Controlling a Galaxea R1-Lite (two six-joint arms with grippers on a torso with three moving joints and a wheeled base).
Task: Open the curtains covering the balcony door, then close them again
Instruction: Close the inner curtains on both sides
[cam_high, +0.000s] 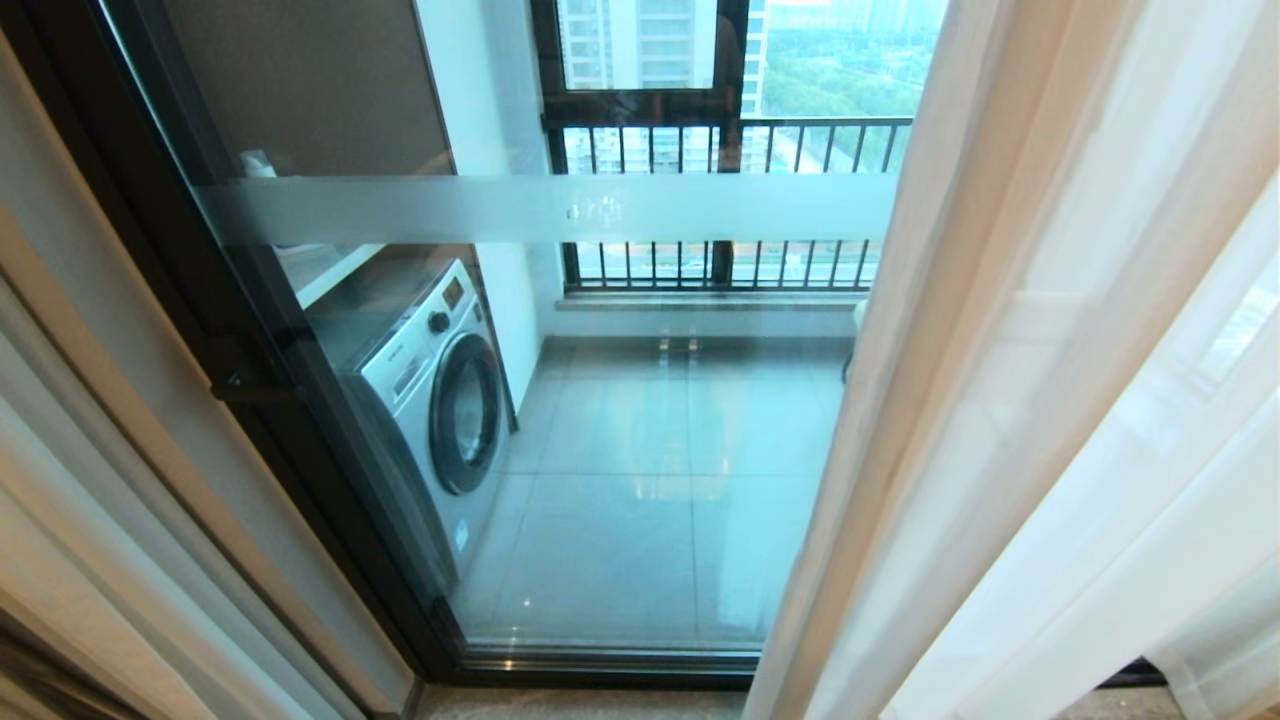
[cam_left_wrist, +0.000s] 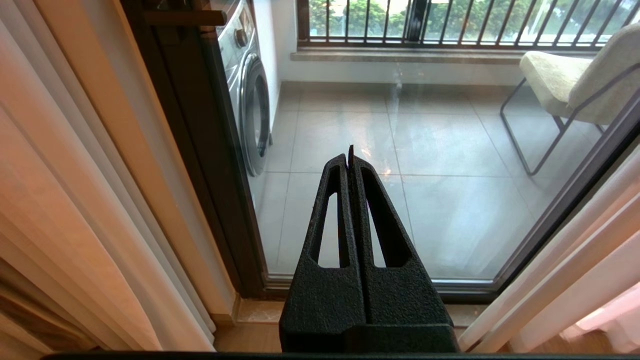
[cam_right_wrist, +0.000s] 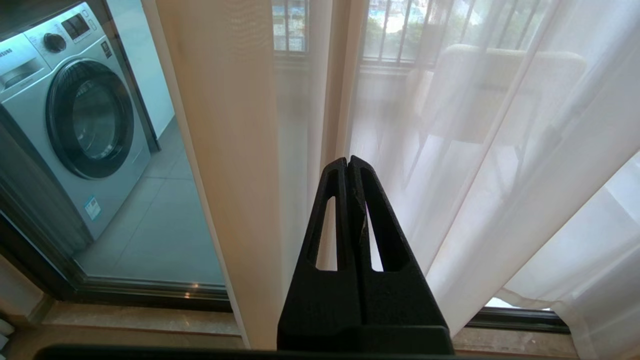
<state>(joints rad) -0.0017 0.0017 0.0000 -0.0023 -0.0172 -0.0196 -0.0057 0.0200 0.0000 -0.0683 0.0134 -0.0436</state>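
Right of the bare glass, the curtains (cam_high: 1050, 400) hang bunched up, sheer white folds covering only the right part of the door (cam_high: 560, 400). So the middle and left of the door are uncovered, and you can see straight through to the balcony: a washer (cam_high: 440, 400) against the left wall, a grey tile floor (cam_high: 650, 480), and a black railing (cam_high: 720, 200) at the far end. A frosted stripe (cam_high: 550, 208) runs across the glass. On the far left, thicker beige drapes (cam_high: 90, 480) sit beside the black frame.

Neither arm shows up in the head view. From the left wrist view, the left pincer (cam_left_wrist: 350, 156) is fully closed, holding nothing, pointing at the bare glass low down, with a chair (cam_left_wrist: 575, 75) out on the balcony off to one side. The right pincer (cam_right_wrist: 348, 161) is also closed tight and empty, with its tips right up by the curtains' folds; I can't tell if it's actually touching the fabric.
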